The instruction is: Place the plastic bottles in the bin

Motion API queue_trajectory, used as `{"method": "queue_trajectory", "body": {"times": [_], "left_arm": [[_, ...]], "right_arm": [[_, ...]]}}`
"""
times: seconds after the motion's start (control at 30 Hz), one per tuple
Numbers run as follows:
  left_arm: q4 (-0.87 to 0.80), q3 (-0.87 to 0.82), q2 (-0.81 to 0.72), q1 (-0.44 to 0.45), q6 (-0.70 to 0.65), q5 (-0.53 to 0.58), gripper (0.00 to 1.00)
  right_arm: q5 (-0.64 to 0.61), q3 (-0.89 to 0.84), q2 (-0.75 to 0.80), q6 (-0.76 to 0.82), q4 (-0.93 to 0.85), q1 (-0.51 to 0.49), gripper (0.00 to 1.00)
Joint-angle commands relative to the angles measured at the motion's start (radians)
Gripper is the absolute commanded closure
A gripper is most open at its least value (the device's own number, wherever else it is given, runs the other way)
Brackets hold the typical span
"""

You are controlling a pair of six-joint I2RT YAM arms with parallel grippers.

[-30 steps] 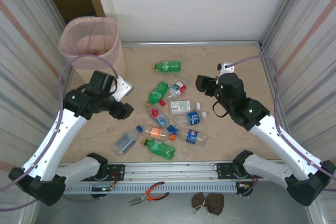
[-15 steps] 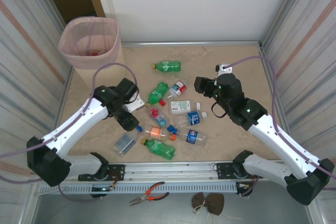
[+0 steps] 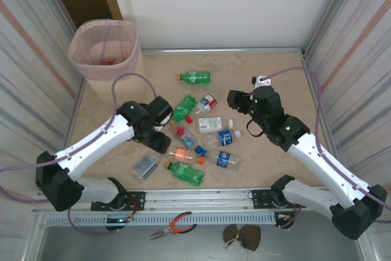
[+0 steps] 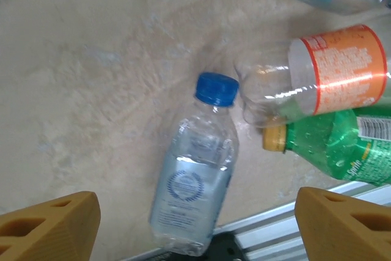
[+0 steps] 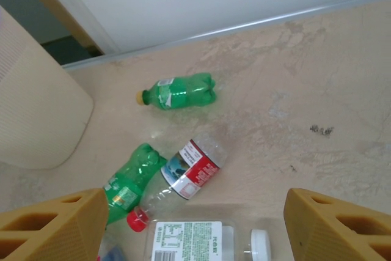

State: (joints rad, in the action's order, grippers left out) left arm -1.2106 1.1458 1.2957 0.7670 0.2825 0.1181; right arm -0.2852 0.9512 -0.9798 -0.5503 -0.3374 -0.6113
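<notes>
Now the left hand [image 4: 198, 221] hovers wide, empty, over a blue-capped clear bottle [image 4: 197, 178]; the right hand [image 5: 197, 227] hangs wide, empty too.

Left pincer [image 4: 195, 227]: blue-capped clear bottle [image 4: 194, 191] lying between spread fingers; orange-label bottle [image 4: 317, 71] and yellow-capped green bottle [image 4: 348, 145] crowding one side; bare counter [image 4: 79, 90] lying open on other.

Right pincer [image 5: 195, 224]: white-label bottle [image 5: 189, 239] lying between spread fingers; red-label bottle [image 5: 194, 169] sitting just ahead; bin [image 5: 36, 108] walling one flank; counter lying free along other.
</notes>
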Motion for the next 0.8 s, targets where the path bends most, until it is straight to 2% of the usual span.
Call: {"method": "queue_trajectory", "body": {"times": [0.0,0.1,0.2,0.3,0.57,0.77], "left_arm": [[0.029,-0.075,-0.040,0.052,0.220,0.015,0.16],[0.043,-0.150,-0.064,0.116,0.337,0.127,0.15],[0.084,-0.231,-0.094,0.122,0.394,0.172,0.12],[0.129,-0.299,-0.119,0.123,0.433,0.172,0.09],[0.310,-0.459,-0.194,0.122,0.440,0.077,0.05],[0.336,-0.501,-0.190,0.082,0.429,0.071,0.03]], "right_arm": [[0.046,-0.003,-0.003,-0.018,0.029,0.020,0.25],[0.069,-0.003,-0.003,-0.022,0.038,0.027,0.25],[0.087,-0.011,-0.037,-0.023,0.046,0.031,0.25],[0.103,-0.009,-0.047,-0.025,0.047,0.039,0.25],[0.119,-0.016,-0.066,-0.035,0.061,0.060,0.25],[0.133,-0.013,-0.080,-0.040,0.064,0.062,0.25]]}}
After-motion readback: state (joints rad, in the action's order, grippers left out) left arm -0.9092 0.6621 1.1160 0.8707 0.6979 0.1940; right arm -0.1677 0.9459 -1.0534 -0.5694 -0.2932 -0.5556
